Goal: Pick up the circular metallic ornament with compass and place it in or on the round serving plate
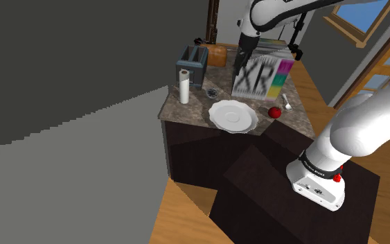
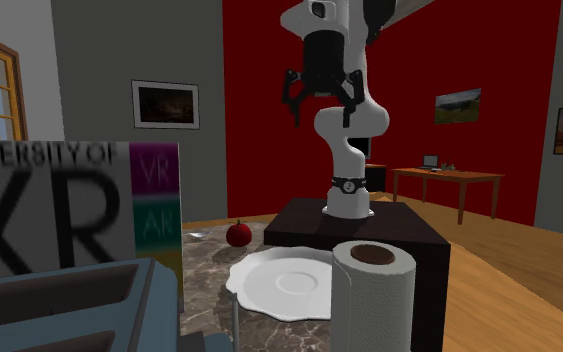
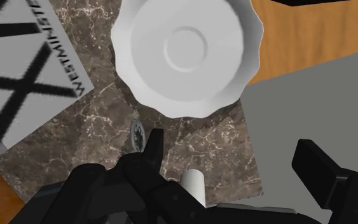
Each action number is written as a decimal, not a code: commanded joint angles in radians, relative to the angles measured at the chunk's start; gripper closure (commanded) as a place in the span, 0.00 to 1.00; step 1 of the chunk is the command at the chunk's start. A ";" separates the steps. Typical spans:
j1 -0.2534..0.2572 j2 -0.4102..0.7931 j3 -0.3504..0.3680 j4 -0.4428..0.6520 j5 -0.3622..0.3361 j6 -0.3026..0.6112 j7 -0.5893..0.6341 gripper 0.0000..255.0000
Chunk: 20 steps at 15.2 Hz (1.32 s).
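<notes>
The ornament (image 1: 213, 92) is a small dark round disc lying flat on the marble counter (image 1: 186, 111), between the paper towel roll and the white scalloped plate (image 1: 233, 116). In the wrist view the ornament (image 3: 137, 132) peeks out beside one black finger (image 3: 151, 149), just past the plate (image 3: 187, 54) rim. My gripper (image 1: 237, 71) hangs well above the counter, over the ornament and plate area, open with nothing between its fingers. It also shows high up in the second exterior view, gripper (image 2: 322, 105) with fingers spread, above the plate (image 2: 287, 283).
A tall "XR" box (image 1: 261, 77) stands right beside the gripper. A toaster (image 1: 192, 66) and paper towel roll (image 1: 184, 86) sit close to the ornament. A red apple (image 1: 275, 112) and a small utensil (image 1: 287, 105) lie near the plate. A bread loaf (image 1: 216, 54) is at the back.
</notes>
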 commanded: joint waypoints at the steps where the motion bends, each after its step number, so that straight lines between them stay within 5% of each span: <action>1: -0.001 0.077 -0.020 0.025 0.006 0.049 -0.043 0.00; 11: -0.022 0.476 -0.059 0.245 0.093 0.200 -0.245 0.00; 20: -0.087 0.840 -0.027 0.559 0.160 0.227 -0.384 0.00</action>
